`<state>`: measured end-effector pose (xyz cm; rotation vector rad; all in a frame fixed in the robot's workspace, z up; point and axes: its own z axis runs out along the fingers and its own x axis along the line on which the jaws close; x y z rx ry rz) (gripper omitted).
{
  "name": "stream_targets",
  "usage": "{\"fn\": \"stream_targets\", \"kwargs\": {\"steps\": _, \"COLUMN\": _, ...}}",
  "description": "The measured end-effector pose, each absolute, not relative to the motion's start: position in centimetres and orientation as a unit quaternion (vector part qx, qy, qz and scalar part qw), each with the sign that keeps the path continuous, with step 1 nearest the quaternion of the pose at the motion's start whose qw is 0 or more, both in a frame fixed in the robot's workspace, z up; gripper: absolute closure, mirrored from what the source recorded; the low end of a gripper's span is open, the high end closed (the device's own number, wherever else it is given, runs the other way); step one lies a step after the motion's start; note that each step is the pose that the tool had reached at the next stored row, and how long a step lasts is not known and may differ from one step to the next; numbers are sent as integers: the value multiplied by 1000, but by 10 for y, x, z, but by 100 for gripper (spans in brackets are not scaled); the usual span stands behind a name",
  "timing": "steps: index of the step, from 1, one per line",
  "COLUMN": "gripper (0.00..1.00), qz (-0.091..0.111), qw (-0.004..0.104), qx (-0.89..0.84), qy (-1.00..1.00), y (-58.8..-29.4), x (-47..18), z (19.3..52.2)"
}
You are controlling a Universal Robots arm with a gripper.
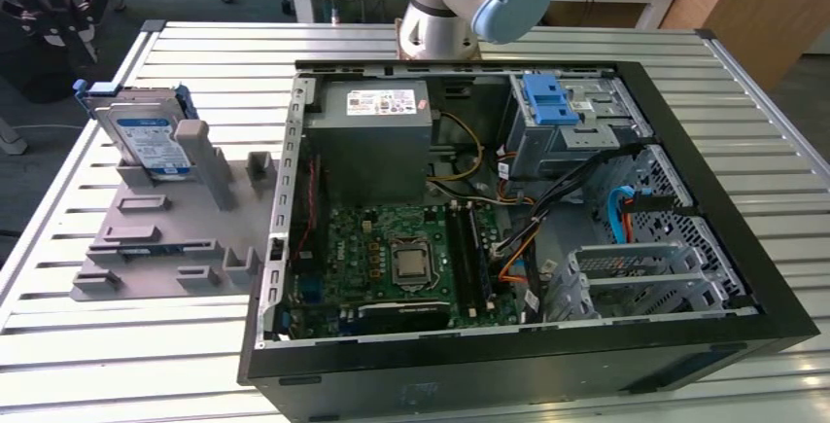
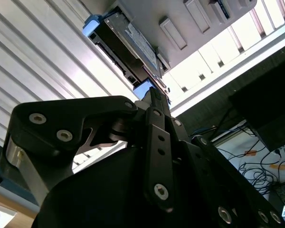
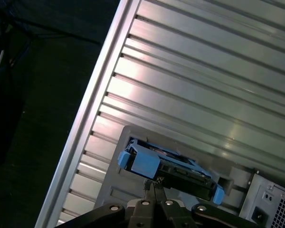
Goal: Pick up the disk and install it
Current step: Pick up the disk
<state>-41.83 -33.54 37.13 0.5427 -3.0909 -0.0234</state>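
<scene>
The disk (image 1: 147, 138) stands on edge in a grey holder (image 1: 169, 238) on the slatted table, at the exterior view's left. It is silver with a blue-and-white label and blue side rails. In both wrist views the disk (image 2: 128, 42) (image 3: 171, 166) lies beyond my gripper (image 3: 152, 183) (image 2: 153, 92), with a gap between them. The black fingers meet at their tips with nothing between them. In the exterior view a black shape at the far left corner looks like my gripper (image 1: 46, 5), off the table's edge and above the disk's level.
An open computer case (image 1: 726, 277) takes up the table's middle and the exterior view's right. Inside are a grey power-supply box (image 1: 376, 117), a motherboard (image 1: 402, 258) and a drive cage with a blue latch (image 1: 551, 102). Dark floor (image 3: 33, 95) lies past the table's edge.
</scene>
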Motion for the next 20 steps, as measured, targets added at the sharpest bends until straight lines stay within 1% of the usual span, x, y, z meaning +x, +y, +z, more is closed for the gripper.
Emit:
{"fn": "stream_targets", "kwargs": {"steps": 13, "gripper": 89, "qz": -7, "qw": 2, "qx": 195, "qy": -981, "y": -335, "x": -418, "z": 371}}
{"fn": "stream_targets", "kwargs": {"steps": 20, "gripper": 89, "qz": -7, "qw": 2, "qx": 236, "qy": -972, "y": -335, "x": -418, "z": 371}}
